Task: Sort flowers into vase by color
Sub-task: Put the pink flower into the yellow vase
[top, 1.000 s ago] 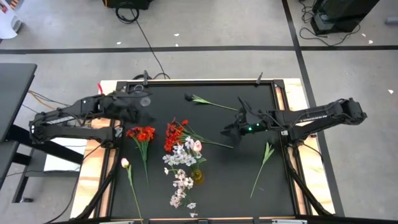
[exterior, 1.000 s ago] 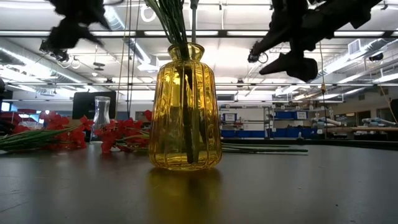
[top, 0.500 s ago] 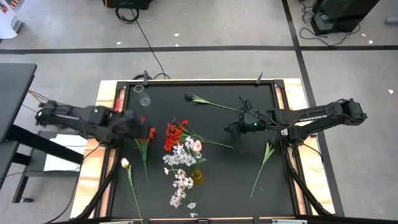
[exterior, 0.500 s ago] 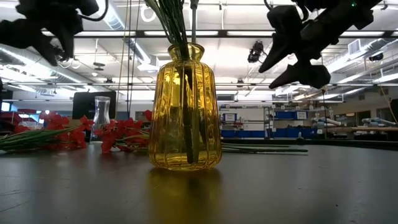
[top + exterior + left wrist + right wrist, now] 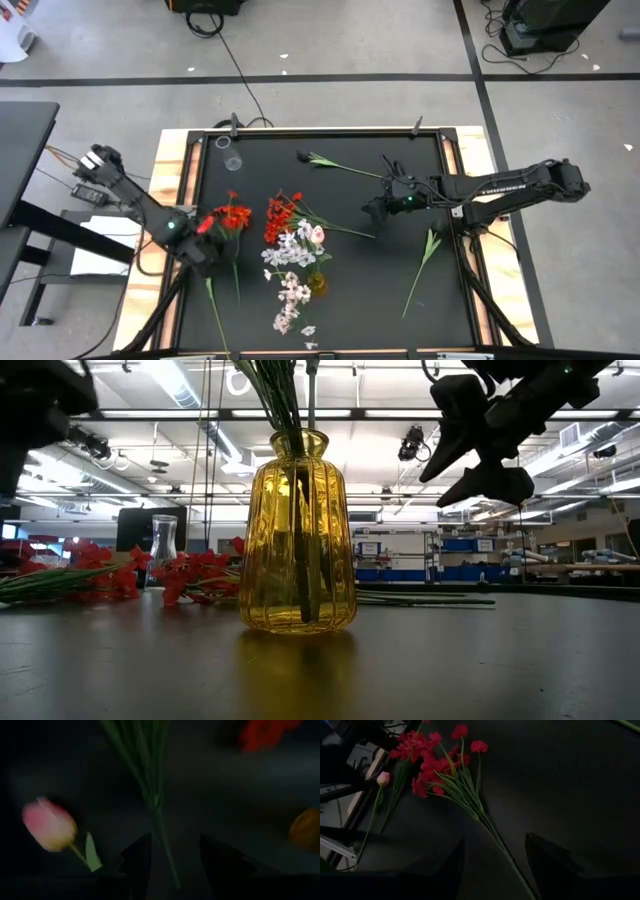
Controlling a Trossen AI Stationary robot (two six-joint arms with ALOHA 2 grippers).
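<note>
Just ahead of the open, empty left end effector [image 5: 172,855], red flower stem [image 5: 162,827] running lengthwise between its fingers.

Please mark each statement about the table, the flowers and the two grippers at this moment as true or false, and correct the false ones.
1. The yellow vase holds green stems. True.
2. The right gripper is shut on a red flower. False: it is open above the stem of the red flowers, holding nothing.
3. The pink tulip lies on the table. True.
4. The left gripper is over the yellow vase. False: it is open near the pink tulip, at the table's left edge.
</note>
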